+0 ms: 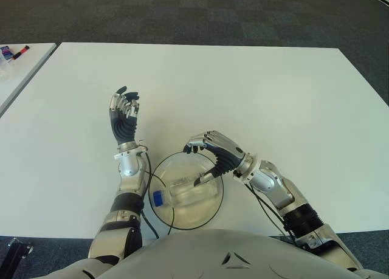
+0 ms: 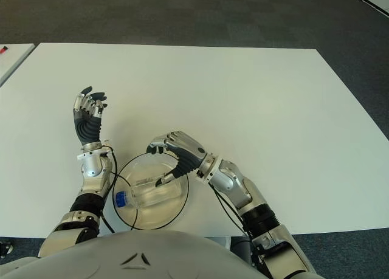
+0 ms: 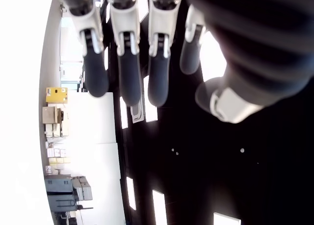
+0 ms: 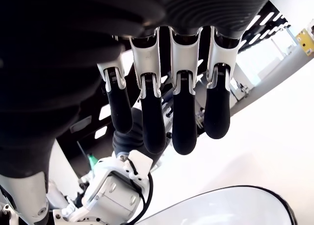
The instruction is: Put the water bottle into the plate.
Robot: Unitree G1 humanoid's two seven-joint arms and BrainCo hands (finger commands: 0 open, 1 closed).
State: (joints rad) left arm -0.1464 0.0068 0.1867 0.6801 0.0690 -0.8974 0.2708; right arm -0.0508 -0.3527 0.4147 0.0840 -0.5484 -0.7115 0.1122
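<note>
Lying on its side inside the clear plate (image 1: 214, 201): water bottle (image 1: 182, 192), blue cap toward the left hand (image 1: 123, 113). Hovering over the plate's far rim, right hand (image 1: 209, 149), fingers loosely curled, holding nothing, thumb tip at the bottle. Left hand raised beside the plate, fingers relaxed, empty.

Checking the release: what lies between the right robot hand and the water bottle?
Nothing. In the left eye view, the right robot hand shows over the plate rim, thumb reaching the water bottle lying inside.
</note>
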